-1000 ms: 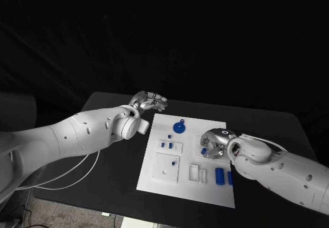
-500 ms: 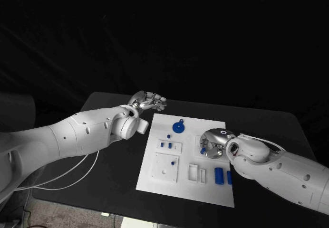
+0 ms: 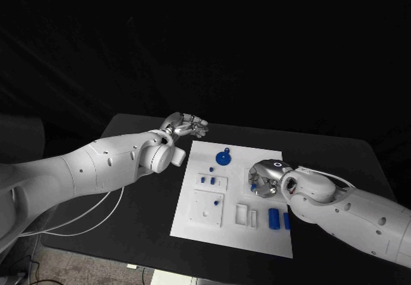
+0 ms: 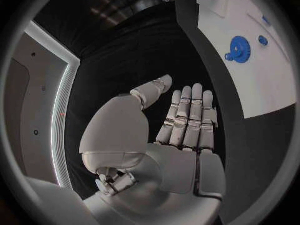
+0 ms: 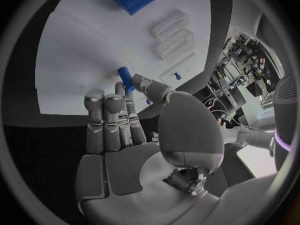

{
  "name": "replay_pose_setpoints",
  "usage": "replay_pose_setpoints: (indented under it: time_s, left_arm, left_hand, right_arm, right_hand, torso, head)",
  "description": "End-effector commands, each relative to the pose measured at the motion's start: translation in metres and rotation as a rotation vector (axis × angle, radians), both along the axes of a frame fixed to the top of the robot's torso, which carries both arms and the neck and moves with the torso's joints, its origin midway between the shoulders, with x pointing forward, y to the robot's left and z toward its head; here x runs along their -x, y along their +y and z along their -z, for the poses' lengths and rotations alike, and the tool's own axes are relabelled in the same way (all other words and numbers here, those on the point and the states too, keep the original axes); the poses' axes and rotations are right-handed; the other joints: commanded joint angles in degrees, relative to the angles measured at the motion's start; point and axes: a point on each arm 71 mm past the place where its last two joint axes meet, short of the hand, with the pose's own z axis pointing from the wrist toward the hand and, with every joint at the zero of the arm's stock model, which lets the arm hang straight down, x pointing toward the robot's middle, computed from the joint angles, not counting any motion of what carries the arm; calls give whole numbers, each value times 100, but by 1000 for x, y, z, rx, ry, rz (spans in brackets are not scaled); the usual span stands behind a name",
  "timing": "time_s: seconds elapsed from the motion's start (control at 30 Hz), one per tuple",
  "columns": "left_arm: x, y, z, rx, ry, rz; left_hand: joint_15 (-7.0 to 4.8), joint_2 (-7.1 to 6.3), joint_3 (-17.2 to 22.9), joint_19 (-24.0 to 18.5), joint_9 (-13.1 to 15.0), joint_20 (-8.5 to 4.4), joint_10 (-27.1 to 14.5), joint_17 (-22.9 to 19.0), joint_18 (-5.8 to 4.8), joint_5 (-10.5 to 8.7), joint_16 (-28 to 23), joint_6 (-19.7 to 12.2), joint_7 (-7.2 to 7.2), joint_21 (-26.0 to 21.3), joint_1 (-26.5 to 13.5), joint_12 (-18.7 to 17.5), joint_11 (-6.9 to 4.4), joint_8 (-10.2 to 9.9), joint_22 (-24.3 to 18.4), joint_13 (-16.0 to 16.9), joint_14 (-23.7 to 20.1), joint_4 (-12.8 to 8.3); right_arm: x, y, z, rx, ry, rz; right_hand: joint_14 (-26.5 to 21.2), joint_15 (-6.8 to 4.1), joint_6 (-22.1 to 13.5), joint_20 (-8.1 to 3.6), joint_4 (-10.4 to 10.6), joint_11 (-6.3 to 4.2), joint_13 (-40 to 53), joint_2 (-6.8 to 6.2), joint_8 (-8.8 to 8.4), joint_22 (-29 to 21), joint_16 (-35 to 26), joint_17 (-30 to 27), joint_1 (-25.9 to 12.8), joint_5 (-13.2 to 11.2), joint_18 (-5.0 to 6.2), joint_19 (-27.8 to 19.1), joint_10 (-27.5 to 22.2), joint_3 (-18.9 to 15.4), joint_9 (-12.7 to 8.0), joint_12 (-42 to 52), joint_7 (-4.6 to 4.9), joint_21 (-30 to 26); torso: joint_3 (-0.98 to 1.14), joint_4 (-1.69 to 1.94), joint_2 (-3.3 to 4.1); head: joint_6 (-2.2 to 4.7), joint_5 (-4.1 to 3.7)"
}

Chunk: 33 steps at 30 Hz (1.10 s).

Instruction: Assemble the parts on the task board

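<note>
Blue peg (image 5: 125,78) at right robot hand's (image 5: 134,117) fingertips

Left hand (image 4: 181,130) flat, fingers straight together, holding nothing; right hand (image 5: 125,130) pinching a small blue part (image 5: 125,78).

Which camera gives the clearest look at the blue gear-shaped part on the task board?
The left wrist view: the blue gear part lies unobstructed on the task board, its toothed rim visible. The head view shows it smaller, as a plain disc. In the right wrist view I cannot pick it out.
</note>
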Motion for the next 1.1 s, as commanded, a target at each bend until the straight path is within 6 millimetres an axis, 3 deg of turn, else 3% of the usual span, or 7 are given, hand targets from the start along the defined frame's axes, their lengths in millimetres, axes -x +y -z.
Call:
replay_pose_setpoints:
  time_s: [0.03,0.27,0.6,0.83,1.1]
  left_arm:
    - [0,-2,-1,9,-2,12]
    - [0,-2,-1,10,-2,14]
    - [0,-1,-1,9,-3,11]
    - [-1,2,-1,7,-4,5]
    - [-1,2,-1,6,-5,3]
  left_hand:
    - [9,31,-22,24,-10,9,-47,8,104,-32,-20,-49,-4,-30,-33,17,-12,32,7,-10,-27,-17]
    - [9,31,-21,23,-10,10,-48,11,104,-32,-23,-50,-4,-32,-32,18,-12,33,8,-11,-27,-18]
    - [9,31,-21,23,-10,10,-48,13,104,-32,-24,-50,-4,-33,-31,18,-12,33,9,-13,-27,-18]
    - [10,33,-20,23,-11,10,-49,15,105,-32,-26,-51,-4,-34,-30,18,-12,34,10,-13,-27,-18]
    - [10,34,-20,24,-11,10,-50,20,105,-32,-28,-52,-3,-36,-29,18,-11,34,12,-15,-26,-18]
  right_arm:
    - [1,1,0,11,-10,-8]
    - [2,3,-2,9,-58,0]
    - [6,5,-8,-42,-135,1]
    - [14,5,-21,-105,-151,-7]
    - [25,22,-42,-213,-152,-49]
  right_hand:
    - [-9,-64,88,-22,-20,-18,44,84,64,112,24,-11,15,-30,578,23,99,80,24,57,-23,21]
    - [32,-160,305,-34,-81,-117,201,176,184,116,25,-23,36,-30,578,52,308,361,110,216,-117,74]
    - [72,-204,383,-62,-135,-163,304,157,224,111,27,-29,11,-30,578,85,375,485,157,290,-153,108]
    - [149,-245,446,-109,-110,-203,444,66,264,95,25,-38,-13,-30,578,161,418,682,235,367,-187,135]
    - [168,-252,453,-124,-85,-210,496,41,269,91,21,-40,-35,-31,578,184,417,721,264,386,-191,141]
  torso:
    - [0,-3,0]
    - [2,-1,1]
    - [3,-1,0]
    - [2,-1,-2]
    - [0,-3,1]
  head:
    - [-6,3]
    - [0,6]
    - [2,6]
    - [7,25]
    - [10,51]
